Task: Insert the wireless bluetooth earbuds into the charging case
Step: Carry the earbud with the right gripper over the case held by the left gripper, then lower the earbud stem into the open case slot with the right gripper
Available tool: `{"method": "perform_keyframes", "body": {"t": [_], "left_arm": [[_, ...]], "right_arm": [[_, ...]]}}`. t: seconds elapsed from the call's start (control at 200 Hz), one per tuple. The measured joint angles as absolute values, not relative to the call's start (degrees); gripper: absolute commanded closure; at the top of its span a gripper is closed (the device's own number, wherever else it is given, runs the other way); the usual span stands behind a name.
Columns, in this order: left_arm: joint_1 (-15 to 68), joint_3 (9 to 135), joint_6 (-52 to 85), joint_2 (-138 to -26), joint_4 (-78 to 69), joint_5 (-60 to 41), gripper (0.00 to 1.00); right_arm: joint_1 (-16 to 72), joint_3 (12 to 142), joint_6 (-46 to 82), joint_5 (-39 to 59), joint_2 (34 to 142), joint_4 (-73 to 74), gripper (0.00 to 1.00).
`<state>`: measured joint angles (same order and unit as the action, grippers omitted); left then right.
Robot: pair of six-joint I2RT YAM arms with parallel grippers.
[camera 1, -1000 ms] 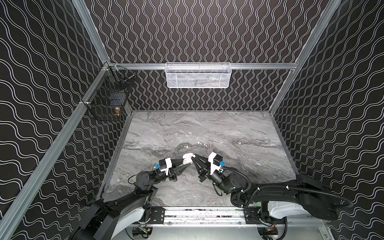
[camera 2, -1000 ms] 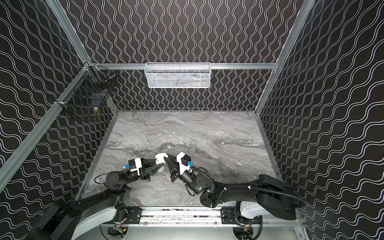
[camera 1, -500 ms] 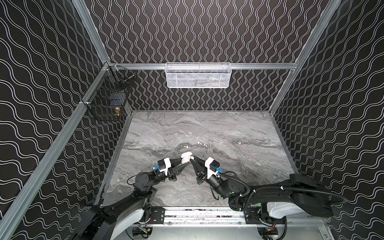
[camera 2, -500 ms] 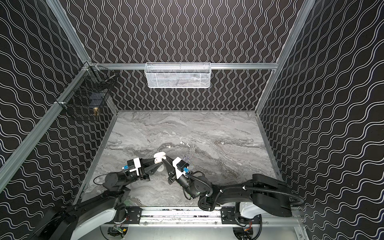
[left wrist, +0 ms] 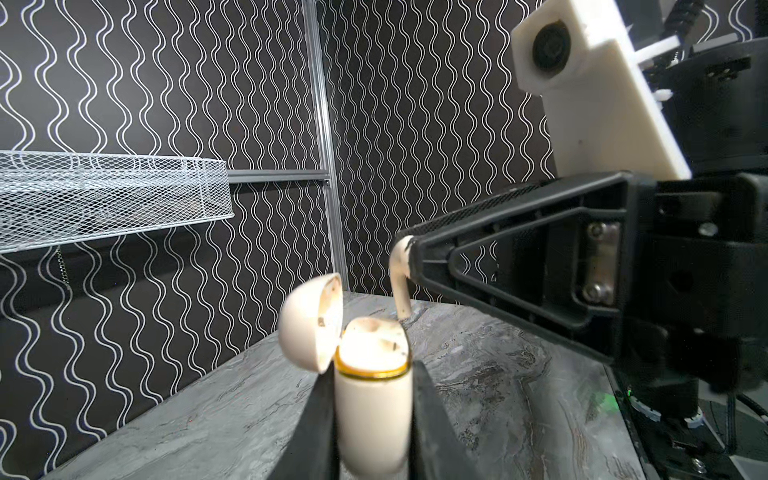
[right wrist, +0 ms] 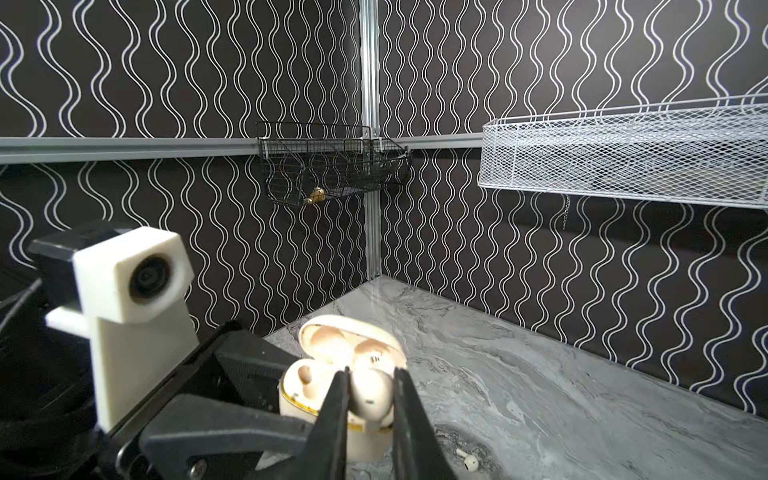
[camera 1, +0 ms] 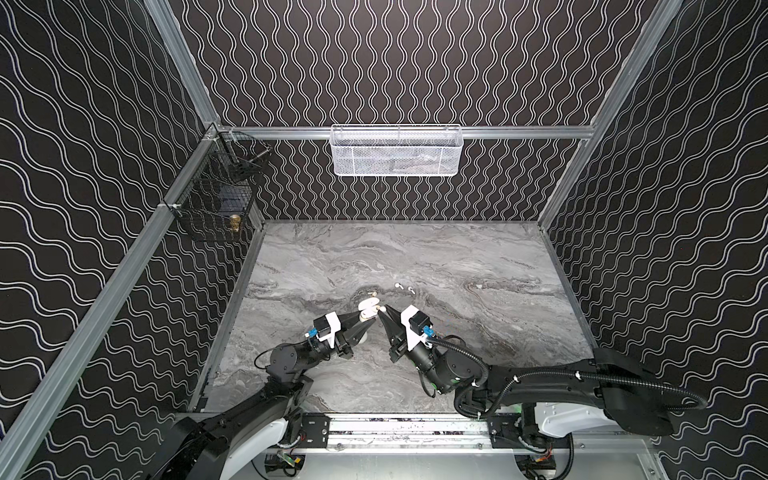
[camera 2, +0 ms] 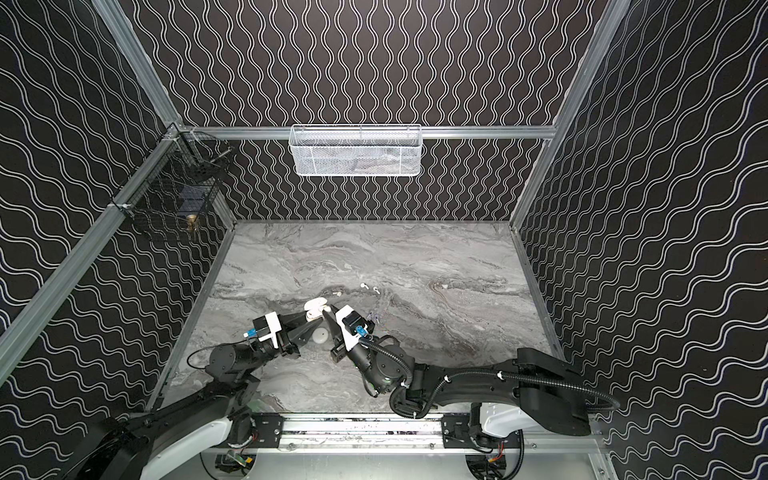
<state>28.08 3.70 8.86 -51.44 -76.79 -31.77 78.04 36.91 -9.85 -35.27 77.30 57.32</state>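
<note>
**TALLY OF ITEMS IN VIEW**

Earbuds (camera 1: 398,286): four made out, three loose on the surface (camera 1: 457,257), one gripped. Case (camera 1: 365,307): one, open; a second round white object (camera 2: 320,334) is unidentified. Baskets (camera 1: 397,151): two. Tools: two, left tool (camera 1: 365,319) and right tool (camera 1: 381,310).

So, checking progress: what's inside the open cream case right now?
In the charging case, the one socket in view looks empty. The other socket is covered by the earbud pinched in the right hand, so its contents cannot be seen.

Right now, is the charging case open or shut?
Open. The charging case, clamped in the left gripper, has its lid hinged back from the gold-rimmed body; the right wrist view shows an exposed socket.
</note>
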Motion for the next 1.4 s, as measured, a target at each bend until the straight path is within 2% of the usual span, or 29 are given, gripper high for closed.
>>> {"method": "perform_keyframes", "body": {"t": [0.51, 1.401], "left_arm": [[28.1, 3.7, 8.7, -51.7, -76.7, -31.8, 1.00], [28.1, 3.7, 8.7, -50.7, -75.8, -31.8, 1.00]], "right_arm": [[78.0, 41.0, -11.1, -34.0, 79.5, 56.1, 0.95], [76.7, 40.0, -9.9, -35.9, 80.9, 56.2, 0.97]]}}
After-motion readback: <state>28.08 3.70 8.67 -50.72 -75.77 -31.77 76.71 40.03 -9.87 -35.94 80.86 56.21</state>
